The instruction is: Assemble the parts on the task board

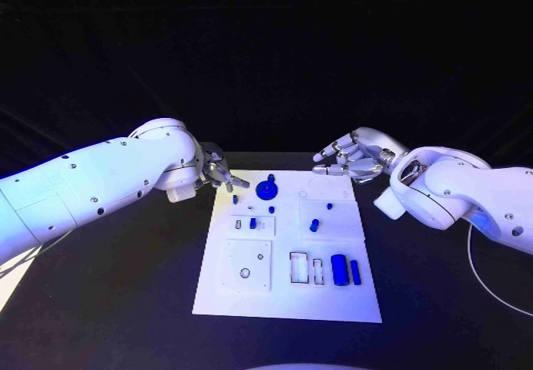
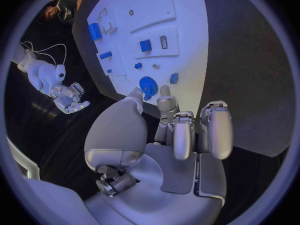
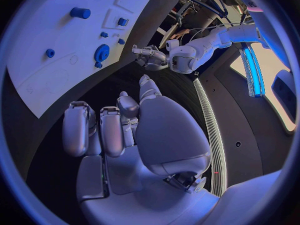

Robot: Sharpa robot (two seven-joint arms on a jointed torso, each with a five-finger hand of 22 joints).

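Head view: left hand [image 1: 220, 176] and right hand [image 1: 353, 158], both empty, fingers apart, flank board [image 1: 228, 301].

Blue-tinged light brightens the task board [image 1: 222, 304] against deep darkness; wrist views bend strongly at the rims.

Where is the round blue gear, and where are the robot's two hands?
blue gear [image 1: 266, 187]: head view, its round face.
left hand [image 1: 218, 176]: head view, middle of the fingers.
right hand [image 1: 353, 156]: head view, middle of the curled fingers.

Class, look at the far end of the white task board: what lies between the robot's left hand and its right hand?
In the head view, the blue gear-shaped part on the task board lies between the left hand and right hand, nearer the left.
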